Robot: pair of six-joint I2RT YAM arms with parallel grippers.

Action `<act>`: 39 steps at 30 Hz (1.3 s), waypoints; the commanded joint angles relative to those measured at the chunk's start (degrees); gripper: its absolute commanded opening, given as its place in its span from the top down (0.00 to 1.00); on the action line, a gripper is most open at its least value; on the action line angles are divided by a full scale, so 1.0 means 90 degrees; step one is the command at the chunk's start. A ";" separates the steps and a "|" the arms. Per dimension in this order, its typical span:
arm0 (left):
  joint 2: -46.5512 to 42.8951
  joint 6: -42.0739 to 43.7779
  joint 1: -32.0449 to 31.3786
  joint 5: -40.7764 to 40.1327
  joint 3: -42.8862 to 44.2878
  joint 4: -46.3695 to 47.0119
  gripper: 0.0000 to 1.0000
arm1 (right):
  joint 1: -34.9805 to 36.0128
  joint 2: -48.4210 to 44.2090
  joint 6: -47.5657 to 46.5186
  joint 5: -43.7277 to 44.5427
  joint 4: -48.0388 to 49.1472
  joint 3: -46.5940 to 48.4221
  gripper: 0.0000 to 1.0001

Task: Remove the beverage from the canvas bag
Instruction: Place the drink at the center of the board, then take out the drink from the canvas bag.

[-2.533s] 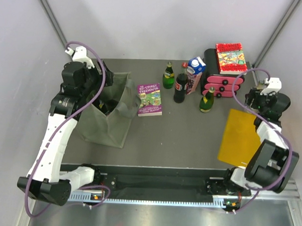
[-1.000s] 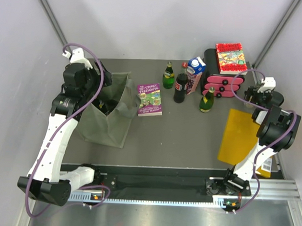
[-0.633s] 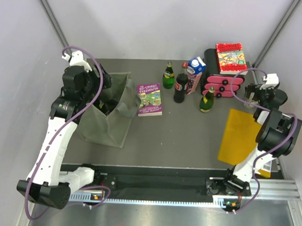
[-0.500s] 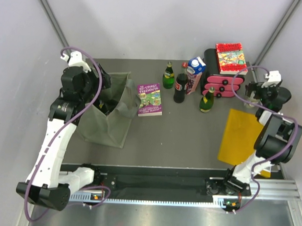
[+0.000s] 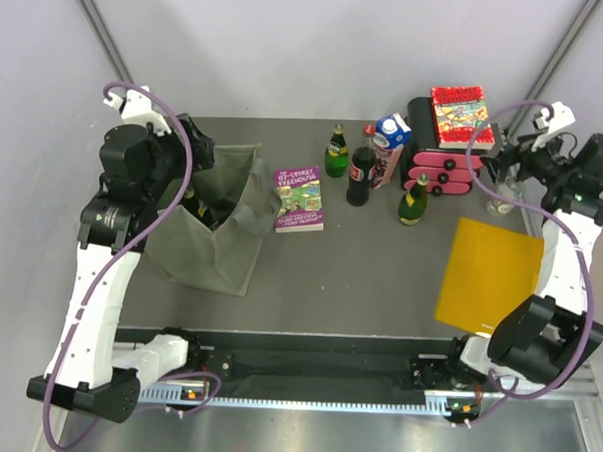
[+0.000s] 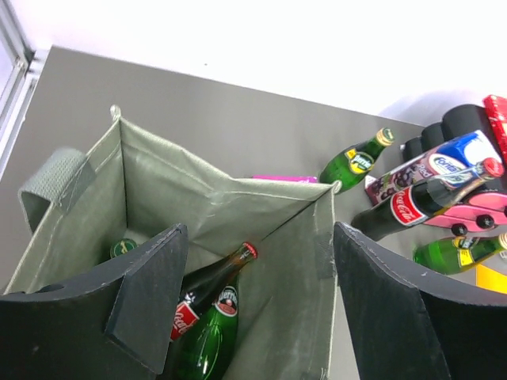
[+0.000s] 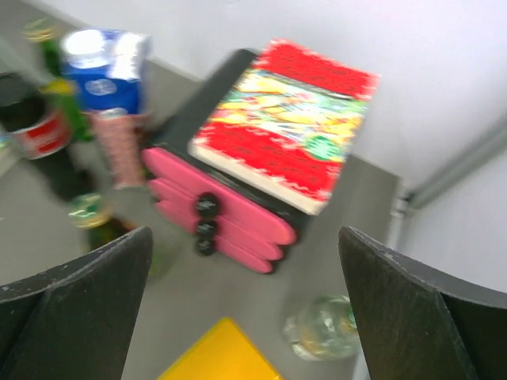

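Observation:
The olive canvas bag [image 5: 213,240] stands open at the table's left. Inside it [image 6: 190,190] lie a cola bottle [image 6: 207,283] and a green bottle [image 6: 206,340], leaning together. The cap of another green bottle [image 6: 123,248] shows deeper in. My left gripper [image 5: 197,151] hovers open above the bag's mouth, and in the left wrist view my left gripper [image 6: 257,273] has nothing between its fingers. My right gripper [image 5: 511,167] is open and empty, raised at the far right. A clear bottle [image 5: 500,205] stands below it, also visible as the clear bottle [image 7: 325,336] near my right gripper [image 7: 245,273].
A purple book [image 5: 299,198] lies beside the bag. Behind stand a green bottle [image 5: 336,152], a cola bottle [image 5: 361,174], a carton [image 5: 390,145] and a foil-topped bottle [image 5: 414,201]. A pink drawer box [image 5: 446,167] carries a red book [image 5: 458,115]. A yellow sheet [image 5: 485,274] lies right.
My right gripper has opened wider and lifted up, away from the clear bottle standing on the table. My left gripper has risen slightly over the bag.

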 commanded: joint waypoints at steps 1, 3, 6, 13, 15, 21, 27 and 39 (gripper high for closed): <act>0.0059 0.0296 -0.0009 0.0262 0.0240 -0.0217 0.22 | 0.0904 -0.0125 -0.1103 -0.0982 -0.2794 0.1017 0.00; 0.0068 0.0394 -0.0009 0.0292 0.0289 -0.0334 0.22 | 0.1384 -0.0212 -0.1270 -0.0924 -0.3245 0.1184 0.00; 0.0088 0.0521 -0.0009 0.0311 0.0367 -0.0636 0.22 | 0.2575 -0.0329 -0.1631 -0.0631 -0.3656 0.1477 0.00; -0.0205 0.0570 -0.0009 0.0204 0.0416 -0.1135 0.22 | 0.6155 -0.0145 -0.2081 0.0675 -0.3617 0.2306 0.01; -0.0341 0.0541 -0.0009 0.0165 0.0339 -0.1213 0.22 | 0.6735 0.0235 -0.2130 0.0930 -0.3618 0.2792 0.02; -0.0556 0.0531 -0.0009 -0.0128 0.0250 -0.1388 0.22 | 0.8659 0.1553 -0.2131 0.1526 -0.3500 0.4315 0.04; -0.0537 0.0531 0.0000 -0.0763 0.0455 -0.1545 0.22 | 0.9802 0.2521 -0.1955 0.2072 -0.3433 0.5100 0.03; -0.0654 0.0580 -0.0009 -0.0714 0.0114 -0.1242 0.22 | 1.0361 0.3840 -0.1398 0.3070 -0.2924 0.5853 0.03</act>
